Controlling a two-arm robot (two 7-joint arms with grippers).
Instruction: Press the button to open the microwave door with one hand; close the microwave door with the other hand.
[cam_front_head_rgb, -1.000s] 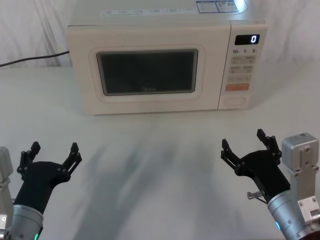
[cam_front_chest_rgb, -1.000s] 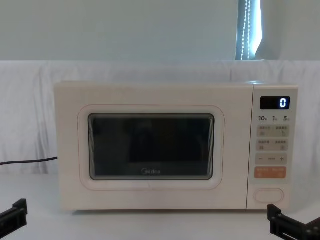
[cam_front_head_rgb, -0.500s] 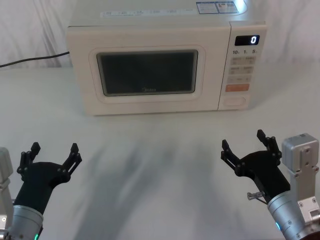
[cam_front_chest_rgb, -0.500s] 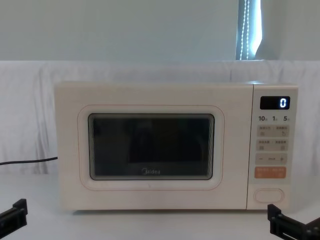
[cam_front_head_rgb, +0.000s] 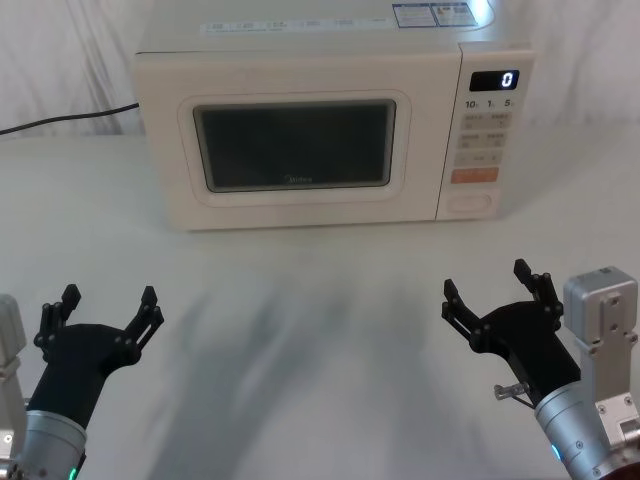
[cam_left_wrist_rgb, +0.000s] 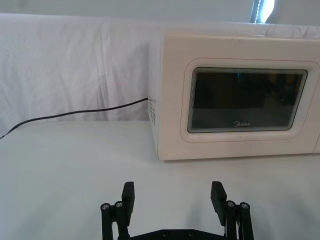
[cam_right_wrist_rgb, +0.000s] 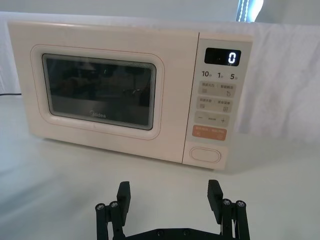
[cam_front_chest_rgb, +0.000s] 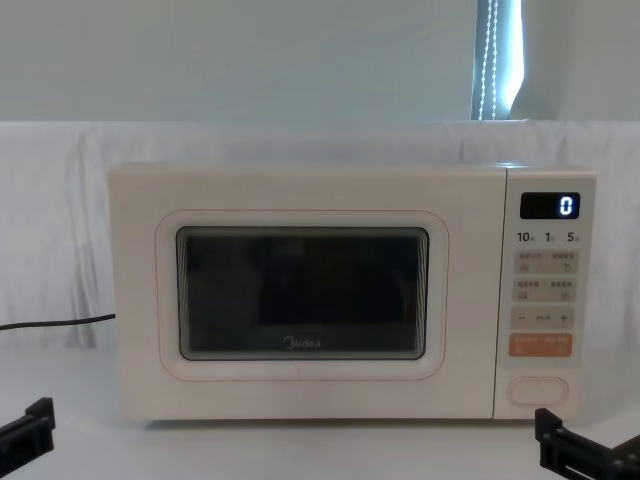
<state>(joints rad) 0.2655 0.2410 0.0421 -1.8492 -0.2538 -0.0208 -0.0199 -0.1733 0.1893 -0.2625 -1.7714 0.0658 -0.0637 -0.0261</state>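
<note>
The cream microwave (cam_front_head_rgb: 300, 45) stands at the back of the white table, its display reading "0". Its door (cam_front_head_rgb: 295, 145) (cam_front_chest_rgb: 300, 296) (cam_right_wrist_rgb: 97, 92) (cam_left_wrist_rgb: 247, 102) is closed, flush with the front. The wide cream button (cam_front_head_rgb: 470, 202) (cam_front_chest_rgb: 537, 390) (cam_right_wrist_rgb: 205, 154) sits at the bottom of the control panel, under the orange key. My left gripper (cam_front_head_rgb: 105, 312) (cam_left_wrist_rgb: 172, 196) hovers open near the front left of the table, well short of the microwave. My right gripper (cam_front_head_rgb: 490, 282) (cam_right_wrist_rgb: 169, 195) hovers open at the front right, facing the panel from a distance. Nothing is between either gripper's fingers.
A black power cable (cam_front_head_rgb: 60, 118) (cam_left_wrist_rgb: 75, 111) runs along the table left of the microwave. White cloth (cam_front_chest_rgb: 60, 220) drapes the backdrop. The white tabletop (cam_front_head_rgb: 320, 300) stretches between the grippers and the microwave.
</note>
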